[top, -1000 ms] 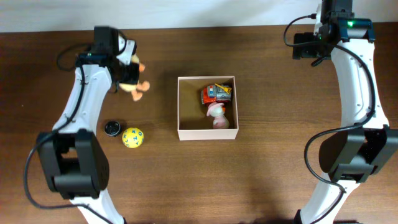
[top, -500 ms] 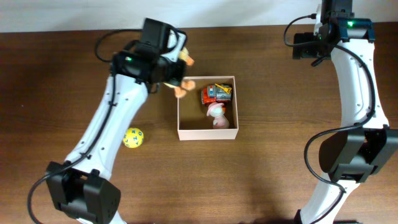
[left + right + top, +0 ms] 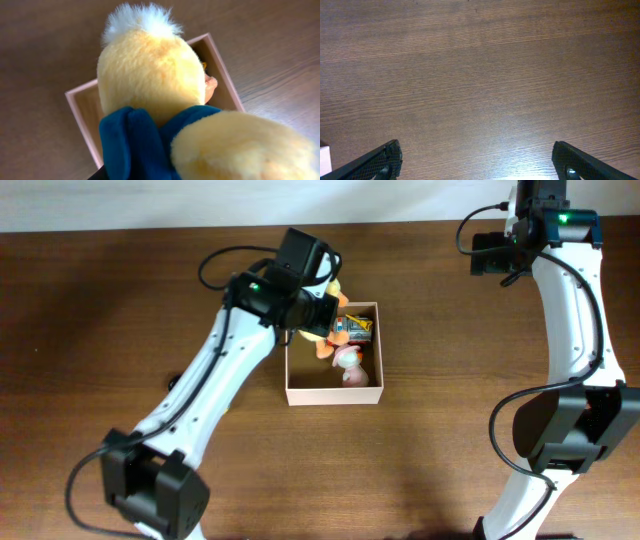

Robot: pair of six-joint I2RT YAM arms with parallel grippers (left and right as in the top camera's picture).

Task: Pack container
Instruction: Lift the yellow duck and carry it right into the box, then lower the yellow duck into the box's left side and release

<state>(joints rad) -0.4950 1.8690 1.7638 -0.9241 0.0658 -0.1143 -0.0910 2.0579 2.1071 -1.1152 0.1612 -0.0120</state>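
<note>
Looked to me like robotics lab bench; I saw two white jointed arms, left arm and right arm, standing at dark wood-grain table; black cables looped off joints; green status light glowed on right arm; plain pale wall ran behind; props I noted: container, plush duck.

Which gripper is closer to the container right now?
Left. The left gripper holds a plush duck over the container's upper-left corner; the right gripper hangs open, far off to its right.
</note>
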